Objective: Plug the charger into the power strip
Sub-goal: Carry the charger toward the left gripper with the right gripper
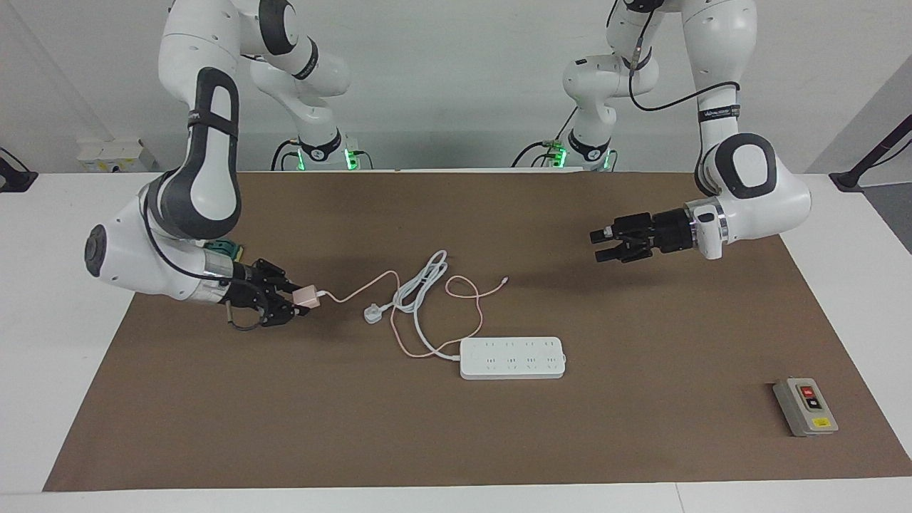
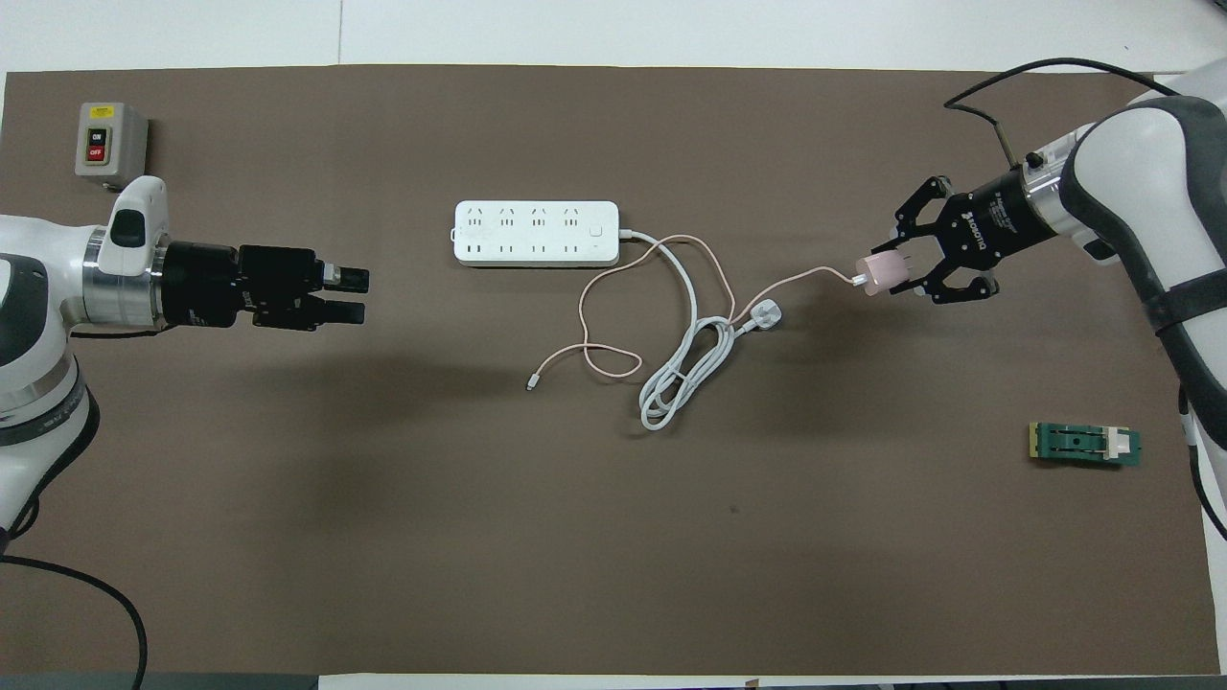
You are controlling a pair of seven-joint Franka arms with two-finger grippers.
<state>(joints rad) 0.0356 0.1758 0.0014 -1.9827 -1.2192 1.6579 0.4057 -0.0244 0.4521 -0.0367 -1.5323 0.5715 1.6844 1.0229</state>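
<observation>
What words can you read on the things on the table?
"ON" and "OFF": on the black and red buttons of the grey switch box.
Yellow sticker on the switch box: too small to read.
White lettering on the right tool: too blurred to read.
Power strip: no readable text.

A white table (image 1: 43,342) carries a brown mat (image 1: 641,442); on the mat lie a power strip (image 1: 512,358), coiled white cord (image 1: 420,285), grey switch box (image 1: 805,407) and green block (image 2: 1085,445).
</observation>
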